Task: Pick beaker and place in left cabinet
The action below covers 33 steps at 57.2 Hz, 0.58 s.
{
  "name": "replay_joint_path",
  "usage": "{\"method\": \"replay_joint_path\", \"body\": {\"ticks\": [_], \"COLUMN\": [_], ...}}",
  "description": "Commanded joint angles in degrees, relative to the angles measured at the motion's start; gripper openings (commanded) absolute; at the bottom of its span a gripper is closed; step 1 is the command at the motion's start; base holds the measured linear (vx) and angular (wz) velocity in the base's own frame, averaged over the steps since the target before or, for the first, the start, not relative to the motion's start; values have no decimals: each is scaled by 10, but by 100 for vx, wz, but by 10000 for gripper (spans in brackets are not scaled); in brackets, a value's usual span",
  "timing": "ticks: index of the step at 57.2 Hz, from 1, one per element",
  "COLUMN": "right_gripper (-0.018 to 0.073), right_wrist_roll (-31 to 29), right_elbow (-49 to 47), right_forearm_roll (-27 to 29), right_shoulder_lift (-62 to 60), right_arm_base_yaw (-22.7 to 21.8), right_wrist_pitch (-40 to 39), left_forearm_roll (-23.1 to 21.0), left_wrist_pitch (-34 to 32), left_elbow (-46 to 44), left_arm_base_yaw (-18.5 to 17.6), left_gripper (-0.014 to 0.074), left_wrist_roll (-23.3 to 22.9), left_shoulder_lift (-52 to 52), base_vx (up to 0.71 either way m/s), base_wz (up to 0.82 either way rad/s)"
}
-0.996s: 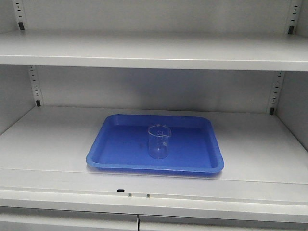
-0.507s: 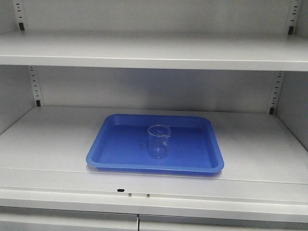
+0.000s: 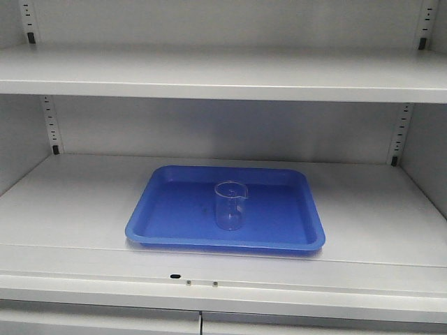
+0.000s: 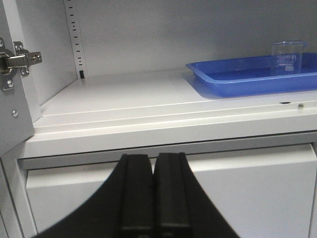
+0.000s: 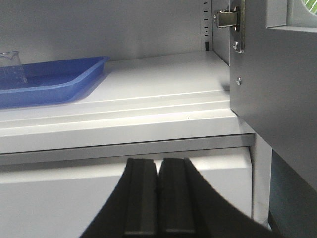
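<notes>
grippers (image 4: pixel 153 168) (image 5: pixel 158 171) closed, empty, off beaker (image 3: pixel 230 204)

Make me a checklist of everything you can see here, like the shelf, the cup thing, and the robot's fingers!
Surface: pale grey shelf of the left cabinet, carrying a blue tray.
Job's things: beaker upright inside the tray, spout toward the right.
Clutter: nothing seen.
Grippers: left gripper and right gripper both have fingers pressed shut, holding nothing, below the shelf front.
Cables: nothing seen.
Surroundings: open cabinet doors with metal hinges at both sides; closed lower doors.
</notes>
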Motion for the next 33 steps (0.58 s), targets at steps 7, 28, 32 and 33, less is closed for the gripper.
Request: {"method": "replay_joint_path", "body": {"ticks": [7, 28, 32, 33], "right_gripper": [-9, -9, -9, -9], "right_wrist_roll": [0, 0, 0, 0], "right_elbow": [4, 4, 4, 4], "right_forearm_roll": [-5, -5, -5, -5], "right_shoulder_lift": [-6, -6, -6, -6], "right_arm_base_yaw": [-3, -3, -3, -3], "right_wrist_pitch": [-46, -44, -44, -44], "left_forearm_roll": [-4, -4, -4, -4], "left_wrist_pitch": [-48, -48, -48, -48], "left_elbow": [9, 9, 9, 9], "left_arm_base_yaw": [-1, -1, -1, -1], "left_gripper": [1, 1, 1, 1], "left_wrist_roll": [-2, -2, -2, -2], "left_shoulder_lift": [-11, -11, -11, -11], "base_vx": [0, 0, 0, 0], "base_wz": [0, 0, 0, 0]}}
